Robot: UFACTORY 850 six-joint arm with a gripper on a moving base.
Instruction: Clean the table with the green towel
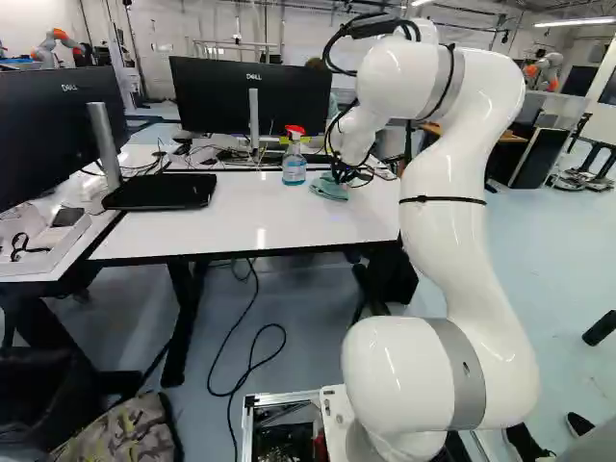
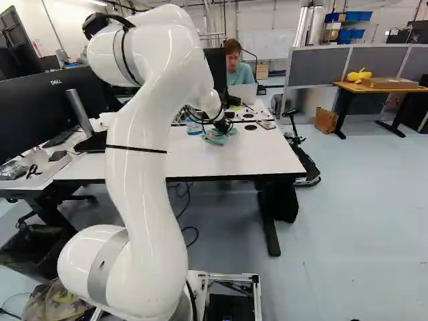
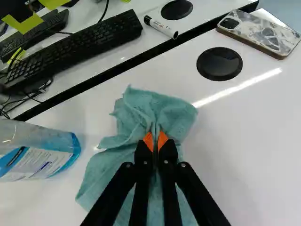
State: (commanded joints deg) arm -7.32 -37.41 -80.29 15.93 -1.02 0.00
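My gripper [image 2: 223, 125] is low over the white table [image 2: 267, 157], near its far edge. In the wrist view the gripper [image 3: 155, 142] is shut on the green towel [image 3: 134, 113], its orange pads pinching a fold near the middle. The cloth lies bunched on the tabletop around and under the fingers. In the left base view the towel [image 1: 329, 187] shows just right of the spray bottle [image 1: 295, 159], which stands upright with a red head and blue liquid.
Beyond the table's far edge are a keyboard [image 3: 75, 47] and a marker [image 3: 161, 27]. A phone [image 3: 261, 33] and a black round disc [image 3: 219, 63] lie ahead of the gripper. Monitors [image 1: 250, 96] stand behind and to the left. A person sits across the table.
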